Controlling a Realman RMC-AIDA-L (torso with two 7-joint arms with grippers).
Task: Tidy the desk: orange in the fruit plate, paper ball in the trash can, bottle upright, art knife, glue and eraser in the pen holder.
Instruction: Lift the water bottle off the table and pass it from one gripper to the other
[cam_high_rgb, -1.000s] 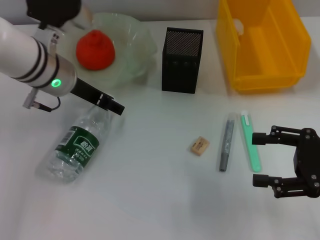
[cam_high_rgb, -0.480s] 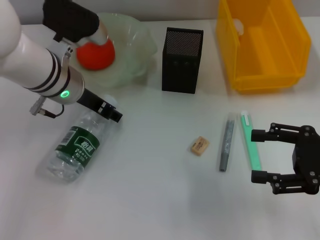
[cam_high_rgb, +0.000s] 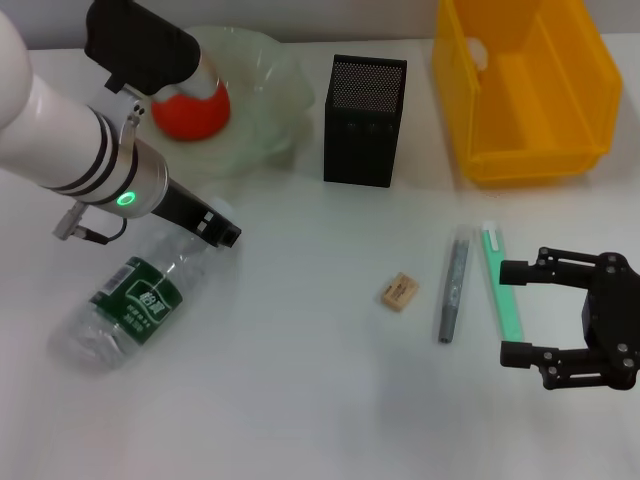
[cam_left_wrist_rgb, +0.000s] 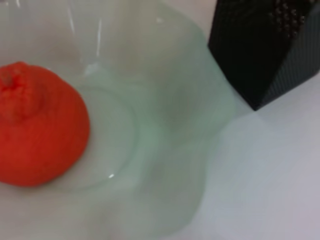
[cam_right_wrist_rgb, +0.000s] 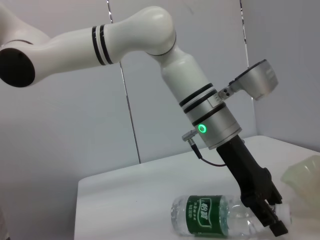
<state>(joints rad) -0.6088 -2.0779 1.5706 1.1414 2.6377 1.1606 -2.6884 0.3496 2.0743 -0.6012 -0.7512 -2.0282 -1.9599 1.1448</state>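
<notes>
L gripper (cam_high_rgb: 222, 232) was down at the neck end of the bottle (cam_high_rgb: 120, 305), tip touching or just over the cap end; jaw state: can't tell, fingers read as one dark block in head view and R wrist view. Bottle lay on its side on the desk (cam_high_rgb: 300, 400), long axis diagonal, cap end toward the plate (cam_high_rgb: 265, 120) and L gripper, base toward the robot's left-near side, green label up. Orange (cam_high_rgb: 195, 110) sat in the plate, partly hidden by the L arm. Holder (cam_high_rgb: 365, 120) stood upright beside the plate, bin (cam_high_rgb: 525, 90) to its right. Eraser (cam_high_rgb: 399, 291), grey glue (cam_high_rgb: 453, 285) and green knife (cam_high_rgb: 501, 285) lay on the desk, both sticks' long axes running near-to-far. R gripper (cam_high_rgb: 520, 312) hovered just right of the knife, jaws spread wide, holding nothing.
</notes>
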